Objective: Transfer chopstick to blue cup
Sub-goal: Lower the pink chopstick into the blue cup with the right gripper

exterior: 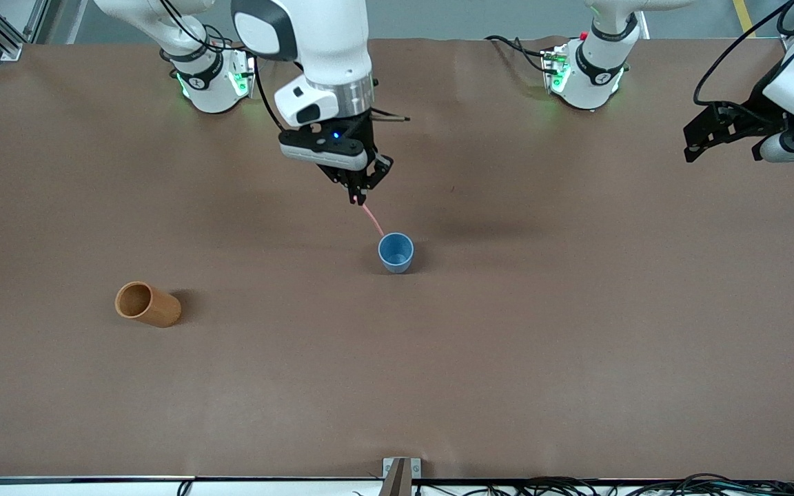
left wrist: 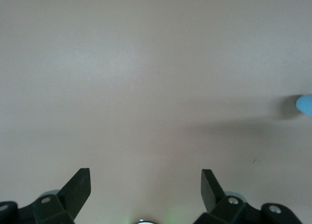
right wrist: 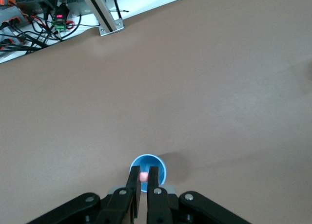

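The right tool [exterior: 358,195] holds the chopstick [exterior: 372,219] slanting over the upright blue cup [exterior: 395,252].

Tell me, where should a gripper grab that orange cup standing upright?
Probably across the middle of its round body, coming from above. The orange cup stands upright on the table, so its open mouth faces up and nothing stands near it.

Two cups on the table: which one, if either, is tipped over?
Neither, the orange-brown cup stands upright toward the right arm's end. The blue cup stands upright under the right pincer.
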